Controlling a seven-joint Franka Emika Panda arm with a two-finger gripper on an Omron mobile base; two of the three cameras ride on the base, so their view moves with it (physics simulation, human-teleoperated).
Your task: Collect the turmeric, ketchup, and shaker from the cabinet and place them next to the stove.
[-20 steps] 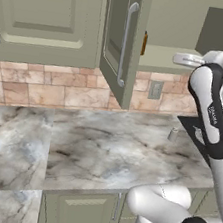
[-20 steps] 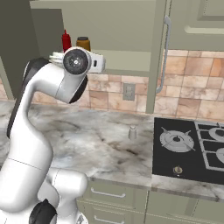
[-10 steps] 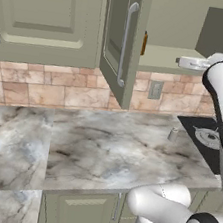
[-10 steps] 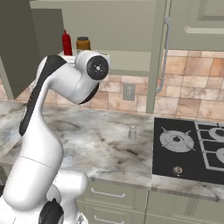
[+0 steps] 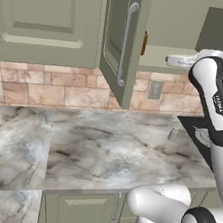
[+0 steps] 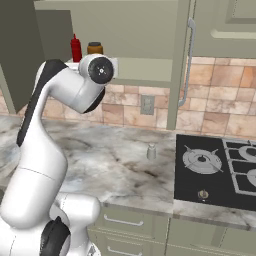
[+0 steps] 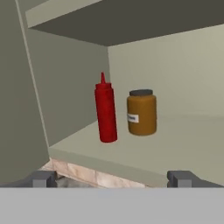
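Red ketchup | upright, beyond and between spread fingers

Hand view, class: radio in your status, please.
Gripper open, empty, facing the cabinet floor. Ketchup and turmeric upright there, side by side. Shaker on the counter near the stove. Nothing in the way.

One ketchup, one turmeric, one shaker.

A kitchen: green cabinet above a tiled wall, marble counter, and a black stove at right.
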